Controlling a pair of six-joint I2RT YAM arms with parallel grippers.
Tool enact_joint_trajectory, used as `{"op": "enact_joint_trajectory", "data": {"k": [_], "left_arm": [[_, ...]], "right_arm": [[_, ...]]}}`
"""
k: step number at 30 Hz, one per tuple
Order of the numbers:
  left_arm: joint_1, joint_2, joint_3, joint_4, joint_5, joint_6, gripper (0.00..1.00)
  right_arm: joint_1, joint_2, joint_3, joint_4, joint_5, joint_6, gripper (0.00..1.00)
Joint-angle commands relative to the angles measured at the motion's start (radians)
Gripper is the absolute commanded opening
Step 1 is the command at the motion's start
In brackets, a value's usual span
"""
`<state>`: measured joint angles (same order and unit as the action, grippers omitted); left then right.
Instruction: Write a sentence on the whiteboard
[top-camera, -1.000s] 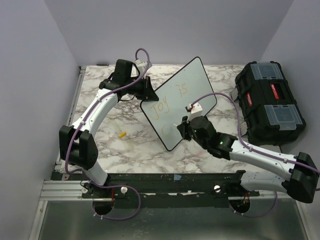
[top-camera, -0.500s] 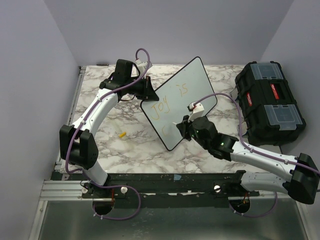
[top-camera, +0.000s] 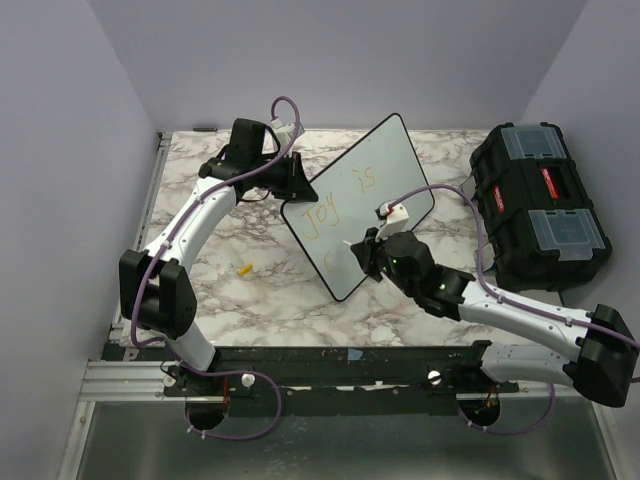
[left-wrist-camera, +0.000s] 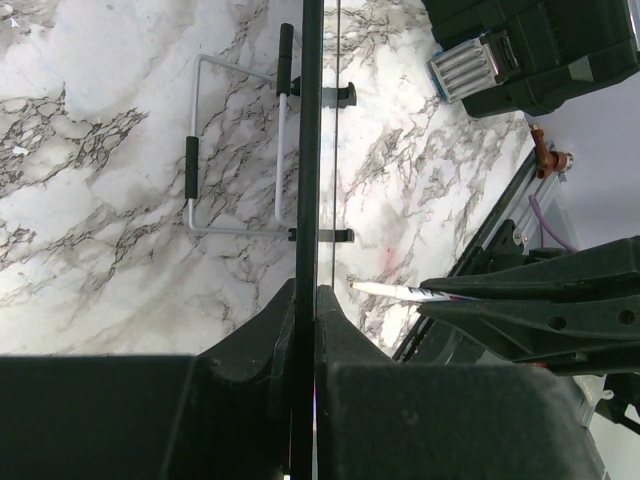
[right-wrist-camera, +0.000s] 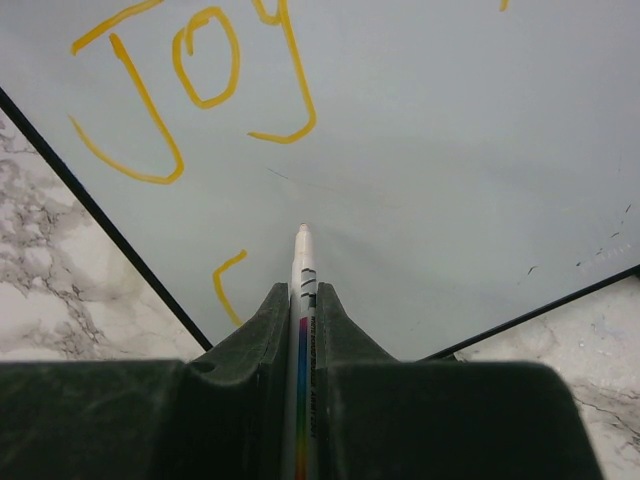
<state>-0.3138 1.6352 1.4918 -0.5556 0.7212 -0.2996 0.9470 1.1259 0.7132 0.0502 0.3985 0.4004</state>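
The whiteboard (top-camera: 375, 170) stands tilted in the middle of the table. My left gripper (top-camera: 297, 186) is shut on its left rim; in the left wrist view the board shows edge-on as a thin black line (left-wrist-camera: 310, 150) between my fingers. The sentence (top-camera: 322, 214) reads "Joy is" in yellow, with the first stroke of a "c" (right-wrist-camera: 226, 285) below "Joy" (right-wrist-camera: 190, 85). My right gripper (top-camera: 364, 255) is shut on a white marker (right-wrist-camera: 302, 270), its tip close to the board's lower part, right of the "c" stroke. The marker also shows in the left wrist view (left-wrist-camera: 395, 291).
A black toolbox (top-camera: 538, 205) with clear lids stands at the table's right edge. A small yellow marker cap (top-camera: 244, 268) lies on the marble left of the board. The board's wire stand (left-wrist-camera: 235, 150) rests on the table behind it.
My right gripper with the marker has shifted slightly left and up along the board's lower part. The left arm and the board have not moved.
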Motion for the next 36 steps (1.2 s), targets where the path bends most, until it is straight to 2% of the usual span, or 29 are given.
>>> {"op": "enact_joint_trajectory", "data": {"k": [1, 12, 24, 36], "left_arm": [[0.008, -0.014, 0.008, 0.082, -0.021, 0.042, 0.0], [0.008, -0.014, 0.008, 0.082, -0.02, 0.04, 0.0], [0.009, -0.011, 0.01, 0.086, -0.017, 0.036, 0.0], [0.009, -0.013, 0.008, 0.086, -0.017, 0.035, 0.0]], "right_arm": [[-0.007, 0.03, -0.015, 0.039, -0.015, 0.023, 0.01], [-0.008, 0.09, -0.024, 0.054, -0.078, 0.028, 0.01], [-0.008, 0.058, -0.071, 0.033, -0.152, 0.045, 0.01], [-0.007, 0.063, -0.093, -0.025, -0.089, 0.079, 0.01]]}}
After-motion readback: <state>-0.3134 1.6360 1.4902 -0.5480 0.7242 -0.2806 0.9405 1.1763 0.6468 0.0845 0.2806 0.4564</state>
